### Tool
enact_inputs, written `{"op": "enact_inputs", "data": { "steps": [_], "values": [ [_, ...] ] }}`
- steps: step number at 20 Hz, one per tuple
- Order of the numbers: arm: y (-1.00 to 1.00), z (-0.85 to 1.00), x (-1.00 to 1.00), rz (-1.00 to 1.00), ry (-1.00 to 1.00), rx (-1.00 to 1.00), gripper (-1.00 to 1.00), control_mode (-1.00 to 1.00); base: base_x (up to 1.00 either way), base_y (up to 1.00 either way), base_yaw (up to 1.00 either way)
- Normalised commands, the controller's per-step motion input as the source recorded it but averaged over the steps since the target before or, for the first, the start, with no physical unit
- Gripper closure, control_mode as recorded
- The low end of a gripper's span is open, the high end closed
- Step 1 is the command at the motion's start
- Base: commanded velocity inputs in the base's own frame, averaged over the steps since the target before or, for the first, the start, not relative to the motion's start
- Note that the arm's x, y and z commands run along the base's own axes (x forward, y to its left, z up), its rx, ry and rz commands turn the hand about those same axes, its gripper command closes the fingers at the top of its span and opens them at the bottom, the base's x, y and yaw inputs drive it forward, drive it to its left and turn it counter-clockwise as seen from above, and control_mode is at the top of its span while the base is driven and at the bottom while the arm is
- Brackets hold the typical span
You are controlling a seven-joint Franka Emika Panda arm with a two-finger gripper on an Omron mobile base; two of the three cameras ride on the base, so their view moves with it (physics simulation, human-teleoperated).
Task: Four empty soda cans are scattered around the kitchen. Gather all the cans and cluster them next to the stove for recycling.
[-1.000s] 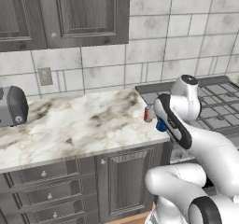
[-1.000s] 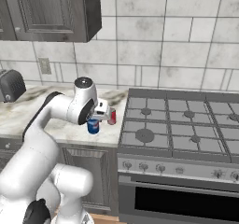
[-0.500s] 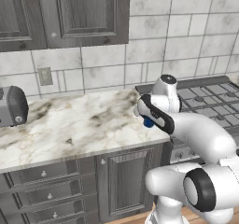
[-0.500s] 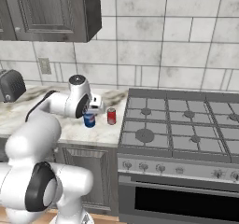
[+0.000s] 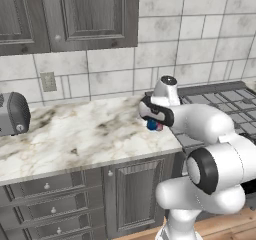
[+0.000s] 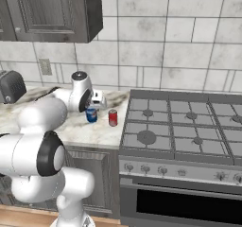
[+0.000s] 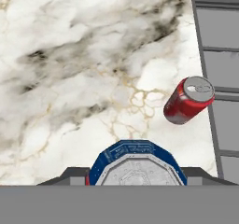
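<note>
The blue can [image 6: 91,115] is held upright in the air above the marble desk [image 5: 75,134], clamped between the fingers of the end effector [image 6: 94,107], whose dark tips are flanking its lid in the hand view [image 7: 135,169]. The red can [image 6: 113,117] is standing just beside it, apart, nearer the stove [image 6: 184,126], close to the desk's edge. A toaster [image 5: 12,114] is sitting well apart at the desk's far left, under grey cabinets [image 5: 75,14].

Blue can [image 7: 135,164] (lower half) cut off; toaster [image 5: 12,114] cropped.
</note>
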Motion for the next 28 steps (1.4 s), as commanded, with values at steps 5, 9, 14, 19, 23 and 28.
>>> {"op": "enact_inputs", "data": {
  "steps": [5,9,14,19,23,28],
  "values": [
    [0.00,-0.19,0.31,0.00,0.00,-0.02,1.00,-1.00,0.00,0.00,0.00],
    [0.03,-0.23,0.23,0.00,0.00,-0.03,1.00,-1.00,0.00,0.00,0.00],
    [0.00,-0.20,0.10,0.00,0.00,-0.02,1.00,-1.00,0.00,0.00,0.00],
    [0.00,-0.19,0.05,0.00,0.00,0.00,1.00,-1.00,0.00,0.00,0.00],
    [0.00,-0.15,0.10,0.00,0.00,0.00,1.00,-1.00,0.00,0.00,0.00],
    [0.00,-0.11,0.17,0.00,0.00,0.00,1.00,-1.00,0.00,0.00,0.00]
  ]
}}
